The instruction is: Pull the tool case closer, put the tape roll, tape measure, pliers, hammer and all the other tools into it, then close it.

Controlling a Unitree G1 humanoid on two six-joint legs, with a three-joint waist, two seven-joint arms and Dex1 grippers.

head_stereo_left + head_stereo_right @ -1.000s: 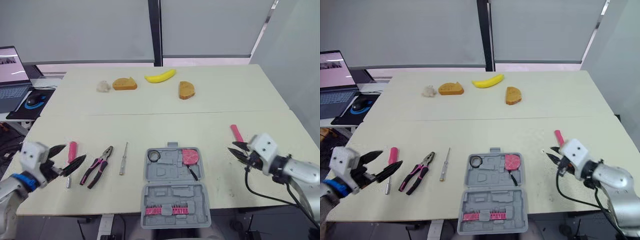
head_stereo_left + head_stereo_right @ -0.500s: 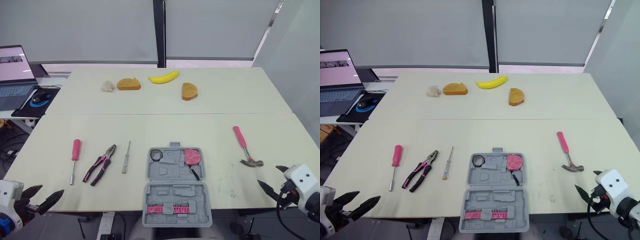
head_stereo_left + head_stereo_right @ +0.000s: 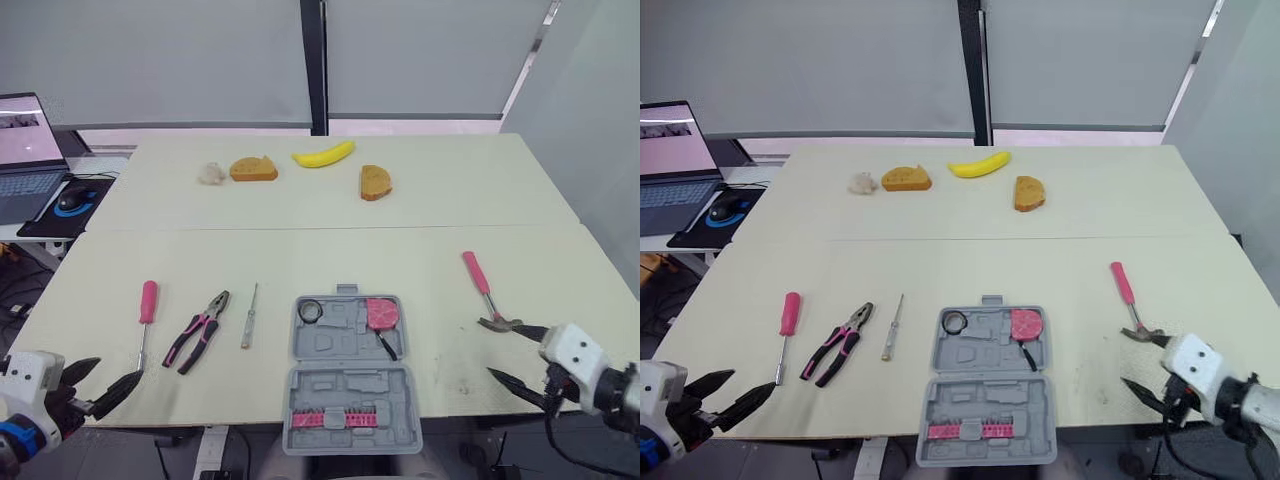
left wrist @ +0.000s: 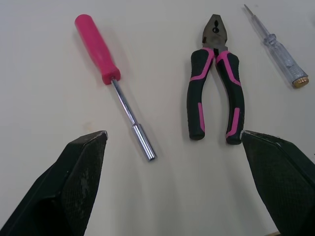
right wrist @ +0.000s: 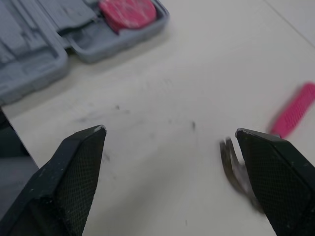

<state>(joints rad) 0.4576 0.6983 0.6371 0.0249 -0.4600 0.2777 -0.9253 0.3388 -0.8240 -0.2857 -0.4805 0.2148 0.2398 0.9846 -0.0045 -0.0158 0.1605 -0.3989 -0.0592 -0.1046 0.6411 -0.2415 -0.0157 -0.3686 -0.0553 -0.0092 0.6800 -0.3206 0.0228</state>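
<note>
Left eye view, banana (image 3: 323,154), laptop (image 3: 24,166), mouse (image 3: 70,200)

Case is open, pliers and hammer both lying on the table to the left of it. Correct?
Wrong on the hammer: it lies to the right of the tool case, near the right gripper. The rest holds: the case is open and the pliers lie on the table to the left of it. The left eye view shows this.
</note>
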